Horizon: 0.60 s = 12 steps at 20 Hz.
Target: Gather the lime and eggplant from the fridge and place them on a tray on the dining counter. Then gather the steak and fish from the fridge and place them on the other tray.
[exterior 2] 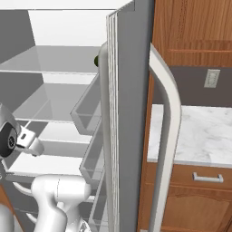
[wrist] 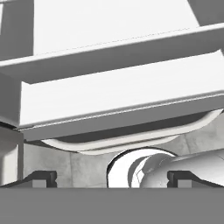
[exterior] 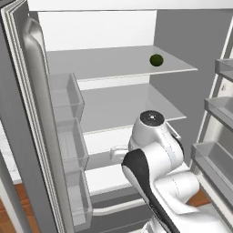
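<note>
Fridge (exterior: 182, 36) doors open; round lime (exterior: 156, 60) at one o'clock on the upper shelf (exterior: 104, 63); arm folded low, gripper (wrist: 112, 178) spread wide, empty.

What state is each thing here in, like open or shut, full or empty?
Tall grey French-door fridge: both doors open.
Small round green lime: resting on the upper glass shelf, untouched.
Clear door bins: nothing in them.
End effector: open, holding nothing.
Wooden cabinet drawer: shut.
</note>
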Motion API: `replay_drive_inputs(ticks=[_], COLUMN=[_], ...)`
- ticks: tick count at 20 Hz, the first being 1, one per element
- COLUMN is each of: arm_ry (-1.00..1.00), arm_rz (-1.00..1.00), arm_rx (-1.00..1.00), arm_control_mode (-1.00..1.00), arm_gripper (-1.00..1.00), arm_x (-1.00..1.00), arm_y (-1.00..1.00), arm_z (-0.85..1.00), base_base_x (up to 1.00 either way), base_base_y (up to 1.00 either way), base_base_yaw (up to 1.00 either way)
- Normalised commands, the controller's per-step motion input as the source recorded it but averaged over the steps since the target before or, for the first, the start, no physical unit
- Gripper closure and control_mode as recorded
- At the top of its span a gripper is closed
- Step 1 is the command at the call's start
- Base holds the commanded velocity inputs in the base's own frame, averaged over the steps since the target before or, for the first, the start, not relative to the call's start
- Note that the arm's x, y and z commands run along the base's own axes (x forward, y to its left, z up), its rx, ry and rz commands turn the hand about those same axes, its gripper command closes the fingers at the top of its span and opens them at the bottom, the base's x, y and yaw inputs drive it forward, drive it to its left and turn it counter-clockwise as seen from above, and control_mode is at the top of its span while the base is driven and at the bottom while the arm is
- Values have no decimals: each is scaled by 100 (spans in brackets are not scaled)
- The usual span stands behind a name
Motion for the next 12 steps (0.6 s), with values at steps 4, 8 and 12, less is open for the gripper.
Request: replay_drive_inputs(ticks=[4,8,12], arm_ry=[-17,-18,-10], arm_rz=[-9,-11,-9], arm_rx=[-11,-12,-12], arm_control_mode=[-100,-100,-100], arm_gripper=[-100,-100,-100], arm_x=[0,12,18], arm_y=[-44,-21,-31], arm_z=[76,91,86], base_base_x=[0,0,0], base_base_y=[0,0,0], base_base_yaw=[0,0,0])
